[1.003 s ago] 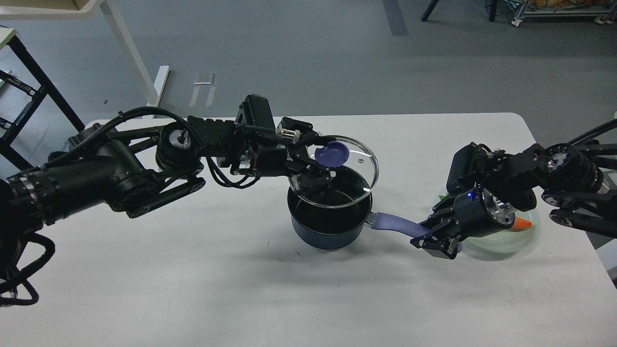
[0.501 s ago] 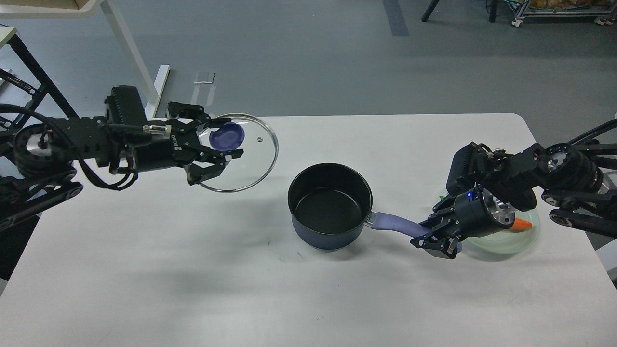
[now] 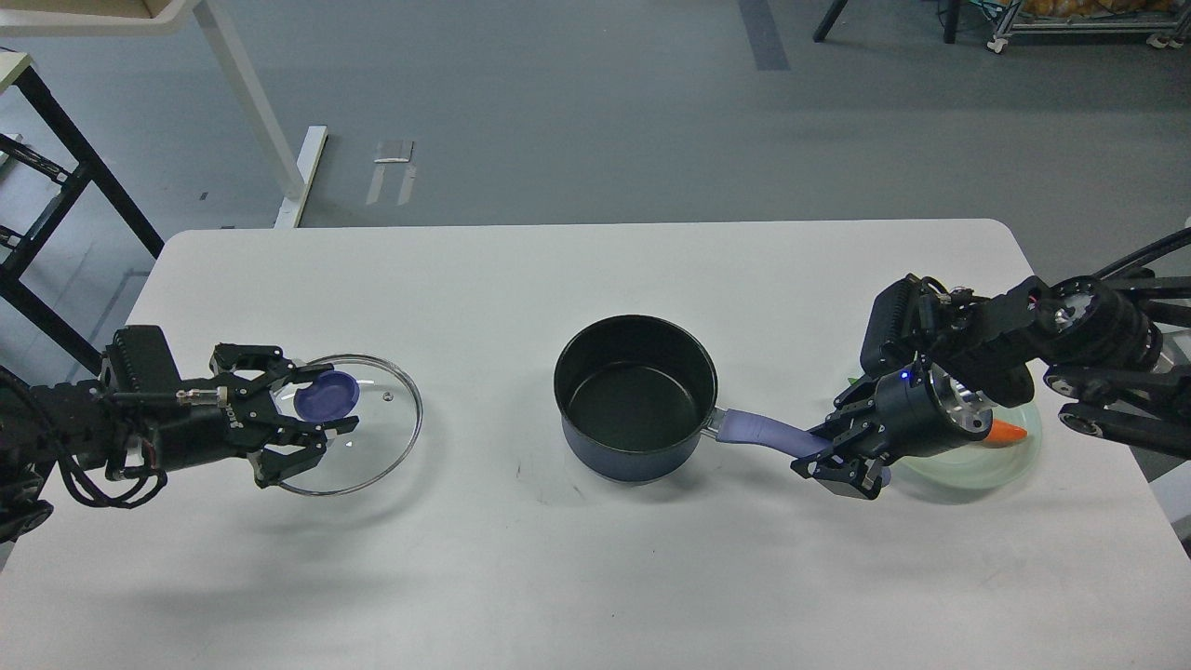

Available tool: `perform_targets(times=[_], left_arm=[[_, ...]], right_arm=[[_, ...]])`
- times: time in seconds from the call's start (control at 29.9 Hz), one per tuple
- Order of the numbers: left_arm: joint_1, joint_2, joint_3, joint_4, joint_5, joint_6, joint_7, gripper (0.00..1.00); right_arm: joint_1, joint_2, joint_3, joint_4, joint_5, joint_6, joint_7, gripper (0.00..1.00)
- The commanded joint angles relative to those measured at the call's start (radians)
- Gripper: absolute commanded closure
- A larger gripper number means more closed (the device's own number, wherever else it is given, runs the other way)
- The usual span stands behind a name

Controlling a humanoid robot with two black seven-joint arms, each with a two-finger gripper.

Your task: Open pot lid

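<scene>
The dark blue pot (image 3: 635,395) stands uncovered at the table's middle, its inside black and empty. Its purple handle (image 3: 758,431) points right. My right gripper (image 3: 822,457) is shut on the handle's far end. The glass lid (image 3: 381,433) with a purple knob (image 3: 327,397) is over the left part of the table, well left of the pot. My left gripper (image 3: 321,407) is shut on the knob and holds the lid roughly level, slightly above the tabletop, with a shadow beneath it.
A pale green plate (image 3: 1019,458) with an orange carrot (image 3: 1010,434) lies at the right, partly hidden behind my right wrist. The white table (image 3: 595,577) ends close to the plate on the right. A black frame (image 3: 56,177) stands beyond the table's far left corner.
My left gripper has lifted the lid off the pot and carried it far to the left and toward me, lowering it near the table. The right gripper and pot have stayed put.
</scene>
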Motion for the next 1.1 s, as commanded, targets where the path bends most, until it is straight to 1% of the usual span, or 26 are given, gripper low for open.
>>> perform_targets(times=[0.0,0.2,0.33,0.53,0.6,0.8,0.84,0.87,0.9,0.94,0.97,1.07], left_arm=[[0.012,-0.019,0.0,0.03,0.001,0.009,0.0,0.52],[0.024,-0.046,0.002,0.068,0.001,0.018,0.0,0.47],[0.026,-0.058,0.002,0.084,0.001,0.018,0.0,0.46],[0.046,-0.066,0.0,0.087,-0.006,0.017,0.0,0.33],[0.049,-0.069,0.002,0.087,-0.016,0.018,0.0,0.27],[0.06,-0.071,0.002,0.087,-0.019,0.018,0.0,0.24],[0.061,-0.071,0.002,0.087,-0.019,0.018,0.0,0.22],[0.06,-0.069,0.002,0.085,-0.021,0.018,0.0,0.18],[0.06,-0.069,0.0,0.085,-0.021,0.018,0.0,0.12],[0.06,-0.068,0.0,0.082,-0.022,0.018,0.0,0.03],[0.06,-0.063,0.0,0.076,-0.027,0.017,0.0,0.01],[0.055,-0.054,-0.001,0.053,-0.081,0.014,0.0,0.01]], right_arm=[[0.0,0.001,0.0,0.0,0.0,0.0,0.0,0.74],[-0.002,0.001,0.0,0.0,0.0,0.0,0.0,0.74],[0.0,-0.001,0.0,0.0,0.0,0.0,0.0,0.74],[-0.002,-0.001,0.0,0.0,0.0,0.0,0.0,0.74],[-0.002,-0.001,0.0,0.0,0.0,-0.001,0.0,0.74],[-0.002,-0.002,0.0,0.0,0.0,-0.001,0.0,0.74],[-0.002,-0.002,0.0,0.0,0.0,0.0,0.0,0.74],[-0.002,-0.002,0.0,0.0,0.0,-0.001,0.0,0.74],[-0.002,-0.002,0.0,0.0,0.0,-0.001,0.0,0.74],[-0.002,-0.002,0.0,0.0,0.0,-0.001,0.0,0.74],[-0.002,-0.004,0.0,0.0,0.0,0.0,0.0,0.74],[-0.002,-0.004,0.0,0.0,0.001,0.0,0.0,0.74]])
